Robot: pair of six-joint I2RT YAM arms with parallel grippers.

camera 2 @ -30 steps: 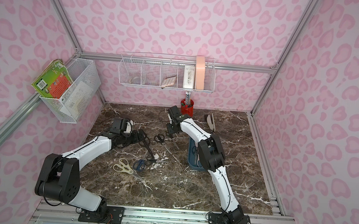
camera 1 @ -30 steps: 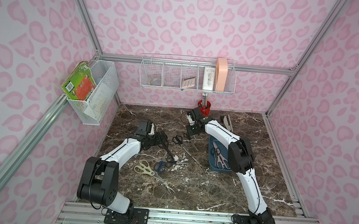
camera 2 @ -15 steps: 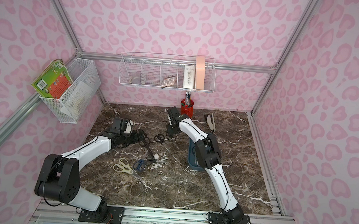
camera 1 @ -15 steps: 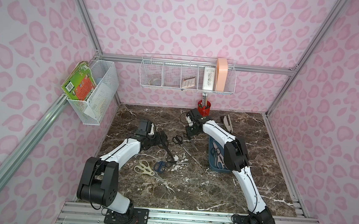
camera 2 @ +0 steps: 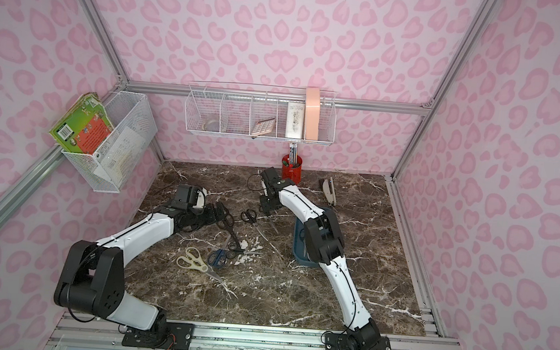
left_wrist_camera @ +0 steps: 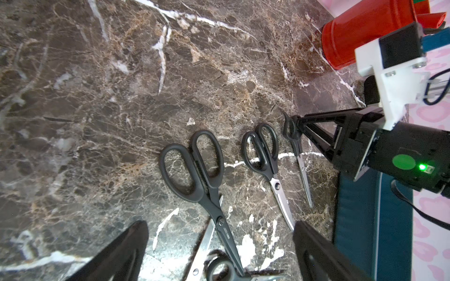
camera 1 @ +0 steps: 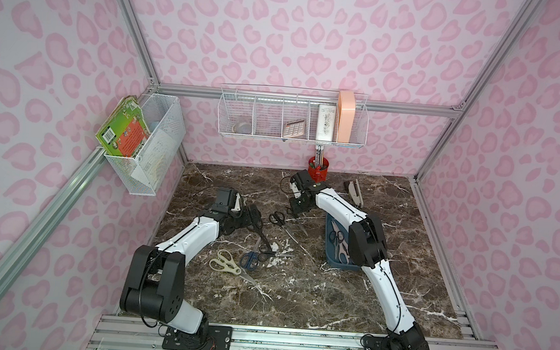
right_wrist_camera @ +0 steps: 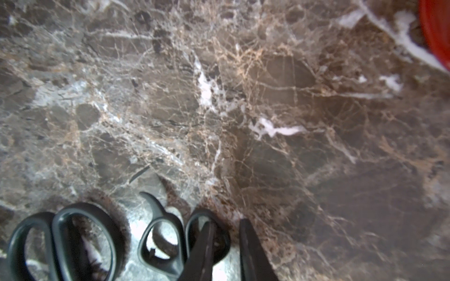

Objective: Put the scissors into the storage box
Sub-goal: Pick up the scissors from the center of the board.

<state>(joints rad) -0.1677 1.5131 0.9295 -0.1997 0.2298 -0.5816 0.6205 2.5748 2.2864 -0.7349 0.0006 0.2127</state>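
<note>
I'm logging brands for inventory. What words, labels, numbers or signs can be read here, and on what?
No text is legible.
Book: cover print and barcode label, too small.
White box: print too small.
Calculator: keys too small.
Big black scissors: mark by the pivot, blurred.

Ahead of the right gripper (right_wrist_camera: 226, 221), the brown marble tabletop (right_wrist_camera: 267, 109) is bare up to the red cylindrical pen cup (camera 1: 317, 172), which closes off the back. Toward the left arm, the small black-handled scissors (left_wrist_camera: 295, 155) lie at its fingertips, with the medium black-handled scissors (left_wrist_camera: 265, 160) just beside. The dark teal plastic tray (camera 1: 329, 251) stands near on its other side. The large black-handled scissors (left_wrist_camera: 202, 175) lie between the spread fingers of the left gripper (left_wrist_camera: 220, 222). Ahead of it the marble is open.
</note>
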